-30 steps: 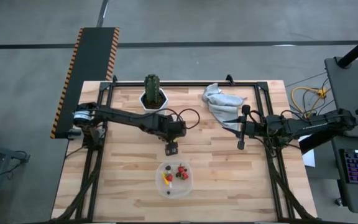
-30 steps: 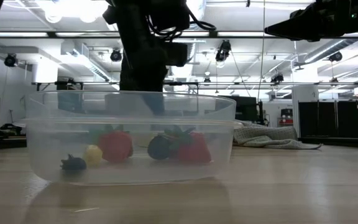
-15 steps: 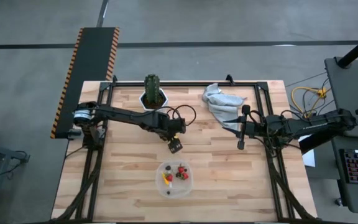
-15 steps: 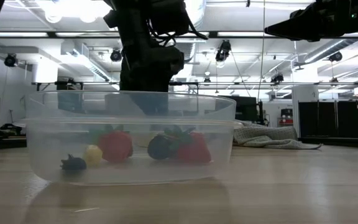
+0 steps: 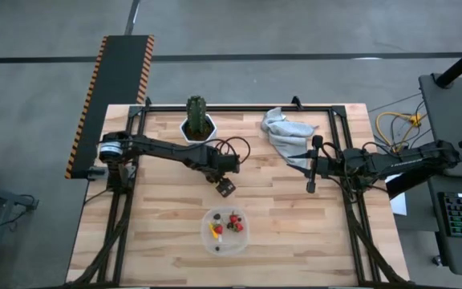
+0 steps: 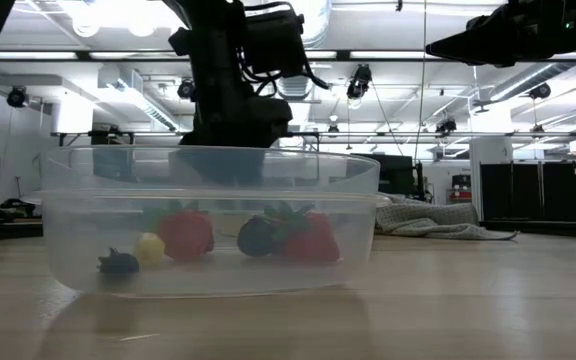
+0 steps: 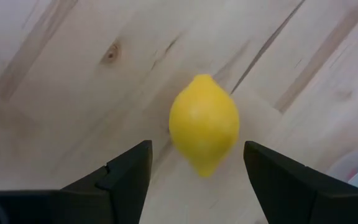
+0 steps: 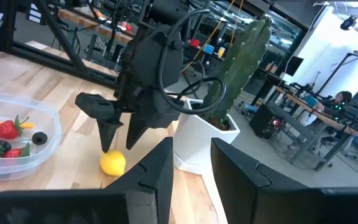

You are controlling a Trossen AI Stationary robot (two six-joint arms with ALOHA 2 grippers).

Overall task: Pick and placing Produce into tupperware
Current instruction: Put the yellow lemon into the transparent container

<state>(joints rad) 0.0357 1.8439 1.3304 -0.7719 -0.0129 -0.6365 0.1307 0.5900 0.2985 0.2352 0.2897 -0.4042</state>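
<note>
A yellow lemon [image 7: 204, 124] lies on its side on the wooden table, a little beyond the tupperware's far rim. My left gripper [image 7: 197, 146] hangs open just above it, pointing steeply down, one finger on either side and clear of it; the right wrist view shows this gripper [image 8: 120, 135] over the lemon [image 8: 112, 163]. In the high view the left gripper [image 5: 225, 187] hides the lemon. The clear tupperware [image 5: 224, 231] near the front edge holds red strawberries [image 6: 188, 232], dark berries and a small yellow piece. My right gripper [image 8: 191, 149] waits open at the right, pointing level, nothing between its fingers.
A green cactus [image 5: 198, 111] in a white pot [image 8: 197, 143] stands at the table's far edge, beyond the left gripper. A crumpled grey cloth [image 5: 285, 132] lies at the far right, close to the right arm [image 5: 375, 163]. Bare wood lies left and right of the tupperware.
My left gripper has rolled about the line it points along, staying over the same spot above the lemon. The right arm and the tupperware's contents have kept still.
</note>
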